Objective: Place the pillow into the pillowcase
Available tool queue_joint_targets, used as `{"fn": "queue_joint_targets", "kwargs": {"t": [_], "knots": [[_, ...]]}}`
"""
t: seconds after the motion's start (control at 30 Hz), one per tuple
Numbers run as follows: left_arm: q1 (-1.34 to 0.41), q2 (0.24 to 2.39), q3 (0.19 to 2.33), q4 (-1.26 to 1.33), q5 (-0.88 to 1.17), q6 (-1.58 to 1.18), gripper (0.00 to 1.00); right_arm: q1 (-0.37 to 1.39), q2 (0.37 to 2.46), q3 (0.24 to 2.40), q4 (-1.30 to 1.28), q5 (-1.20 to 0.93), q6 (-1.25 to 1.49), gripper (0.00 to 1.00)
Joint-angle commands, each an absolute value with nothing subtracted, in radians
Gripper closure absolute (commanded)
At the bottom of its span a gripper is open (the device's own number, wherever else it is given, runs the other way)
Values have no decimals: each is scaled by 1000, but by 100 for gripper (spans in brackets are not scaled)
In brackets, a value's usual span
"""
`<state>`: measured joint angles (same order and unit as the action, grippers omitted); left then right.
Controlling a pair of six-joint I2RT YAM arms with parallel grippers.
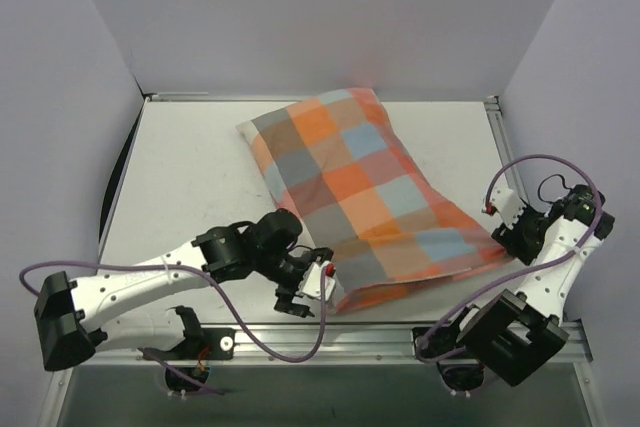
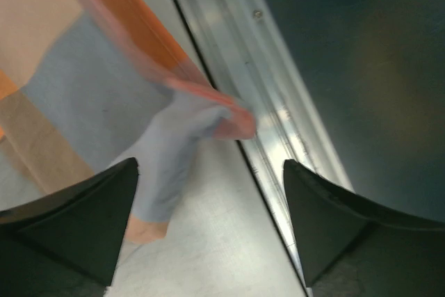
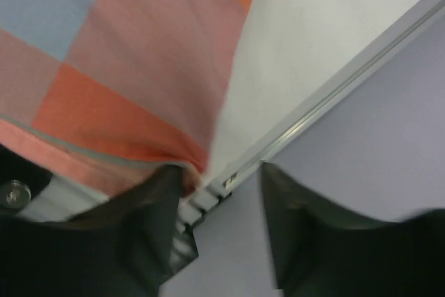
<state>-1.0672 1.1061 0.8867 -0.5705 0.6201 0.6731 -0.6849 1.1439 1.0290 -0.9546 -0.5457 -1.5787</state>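
Just ahead of left gripper (image 2: 208, 172), pillowcase (image 1: 370, 197) corner is lying ungrasped, jaws spread; right gripper (image 3: 222, 170) likewise spread beside other corner. Pillow unseen, judged inside; corner risks being snagged, pillow dragged out.

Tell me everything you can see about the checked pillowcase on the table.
The pillowcase is soft cloth in big orange, grey, light blue and cream checks. It looks plump, lying diagonally on the table from far middle to near right. A loose grey corner of its near edge lies before the open left gripper; its right corner sits by the open right gripper. Neither grips it.
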Motion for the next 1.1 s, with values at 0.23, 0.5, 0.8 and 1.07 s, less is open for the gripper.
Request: {"fn": "queue_joint_targets", "kwargs": {"t": [0.23,0.5,0.8,1.07], "knots": [[-887,1247,1232,-717,780,534,3,-770,1323,1227,-1121,-337,-1889,28],[-443,1658,1517,-459,591,296,8,-383,1511,1482,-1301,-489,-1165,36],[-327,2244,2141,-501,187,273,11,60,1745,1422,-1241,-471,-671,43],[-267,2363,2121,-739,204,431,31,37,2089,1632,-1160,-362,-520,45]]}}
